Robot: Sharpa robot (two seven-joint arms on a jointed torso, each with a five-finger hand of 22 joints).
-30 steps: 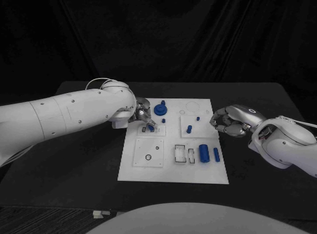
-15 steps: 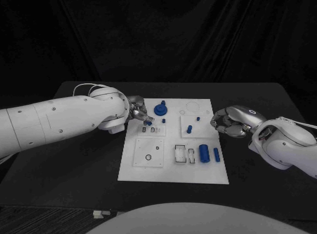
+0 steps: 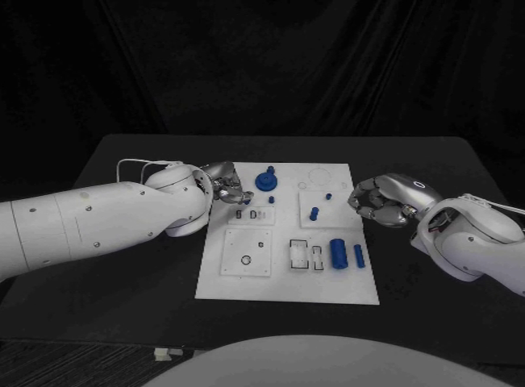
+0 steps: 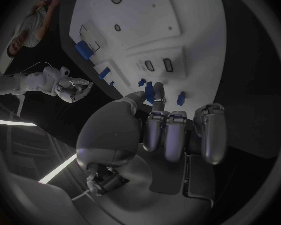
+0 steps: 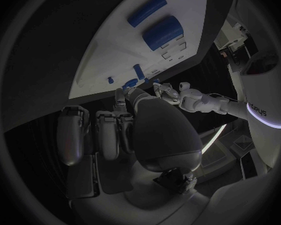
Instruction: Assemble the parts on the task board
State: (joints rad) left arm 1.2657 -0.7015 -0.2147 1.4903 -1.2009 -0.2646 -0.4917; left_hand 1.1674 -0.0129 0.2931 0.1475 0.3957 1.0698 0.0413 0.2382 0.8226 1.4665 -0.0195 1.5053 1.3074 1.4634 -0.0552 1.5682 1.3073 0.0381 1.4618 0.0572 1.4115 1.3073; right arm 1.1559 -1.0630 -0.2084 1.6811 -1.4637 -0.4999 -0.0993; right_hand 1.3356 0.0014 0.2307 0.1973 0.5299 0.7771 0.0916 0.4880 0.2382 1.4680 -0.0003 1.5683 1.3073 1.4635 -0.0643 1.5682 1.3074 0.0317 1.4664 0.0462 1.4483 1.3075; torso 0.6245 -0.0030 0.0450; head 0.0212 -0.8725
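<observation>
Several blue parts [image 3: 338, 252] lie or stand on the white task board [image 3: 332, 290] at the middle of the black table [image 3: 122, 274]. Near its far edge stands a blue knob-like part [image 3: 266, 179]. Just beside it, the left hand [image 3: 225, 187] hovers at the board's far left corner; its wrist view shows curled fingers [image 4: 177, 135] holding a small blue part. Beyond the board's right edge, the right hand [image 3: 381, 201] is curled in too, empty.
</observation>
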